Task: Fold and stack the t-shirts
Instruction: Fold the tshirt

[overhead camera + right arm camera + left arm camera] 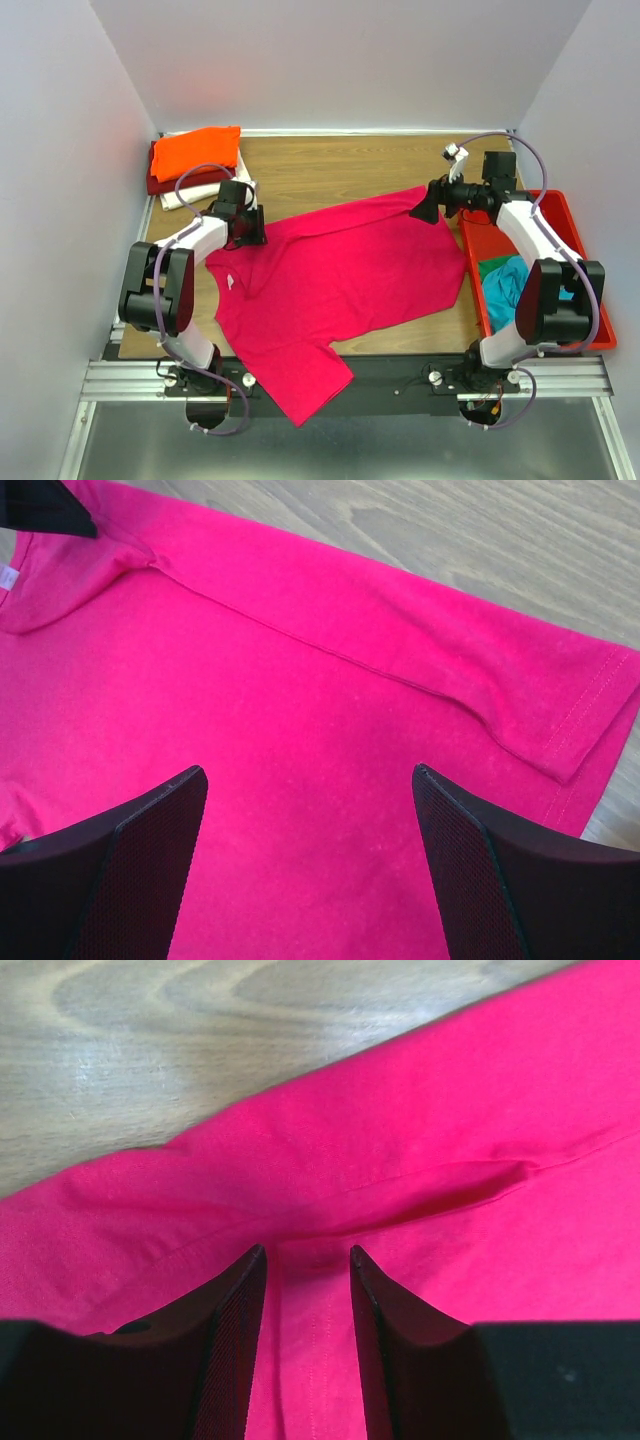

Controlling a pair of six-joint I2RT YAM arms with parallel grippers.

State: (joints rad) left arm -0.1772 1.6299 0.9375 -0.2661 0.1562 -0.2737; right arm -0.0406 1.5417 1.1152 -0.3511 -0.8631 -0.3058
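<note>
A bright pink-red t-shirt (340,270) lies spread flat across the table, one sleeve hanging over the near edge. My left gripper (248,228) is down on its shoulder near the collar. In the left wrist view (307,1250) the fingers stand narrowly apart with a ridge of the pink-red cloth (400,1110) between them. My right gripper (425,205) hovers over the shirt's far right corner. In the right wrist view (310,772) it is wide open above the shirt (300,680), holding nothing. An orange shirt (197,150) tops a folded stack at the back left.
Under the orange shirt lie a dark red one (160,183) and a cream one (185,198). A red plastic tray (580,250) at the right holds teal (505,290) and green (492,266) cloth. White walls enclose the table.
</note>
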